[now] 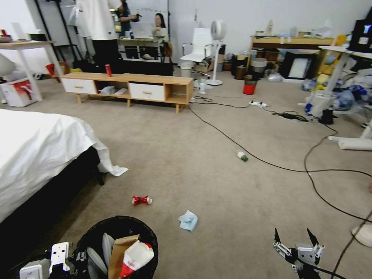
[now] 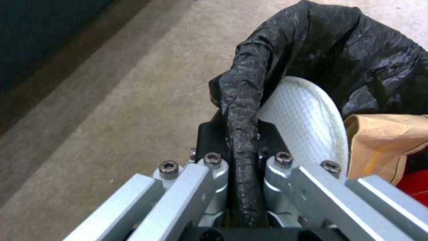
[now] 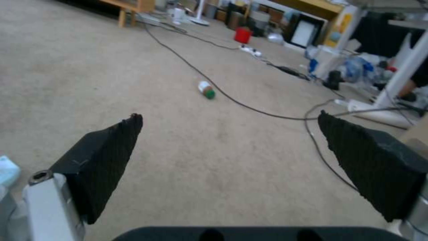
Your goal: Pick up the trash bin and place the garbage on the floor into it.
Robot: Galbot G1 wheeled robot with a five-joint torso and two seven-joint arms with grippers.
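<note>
left gripper [image 2: 243,160] clamped on trash bin [image 1: 97,236] rim, bin cut off below, right gripper [image 3: 229,147] wide apart over floor [image 3: 223,167], bottle [image 3: 206,90] ahead, tissue [image 3: 8,169] half out of shot

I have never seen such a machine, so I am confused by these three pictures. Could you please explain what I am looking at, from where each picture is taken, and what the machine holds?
This is a wheeled robot with two arms, each ending in a two-fingered gripper. The wide picture comes from a camera on its head, looking down at the floor, a beige carpet crossed by black cables.

The other two pictures come from cameras on its wrists. In the left wrist picture the left gripper is shut on the rim of the trash bin, a black bin with a black liner. Inside lie a brown paper bag and a red-white packet.

The right gripper is open and holds nothing; it hangs above the carpet.

On the floor lie a crushed red can, a pale-blue tissue and, farther off, a green-capped bottle.
</note>
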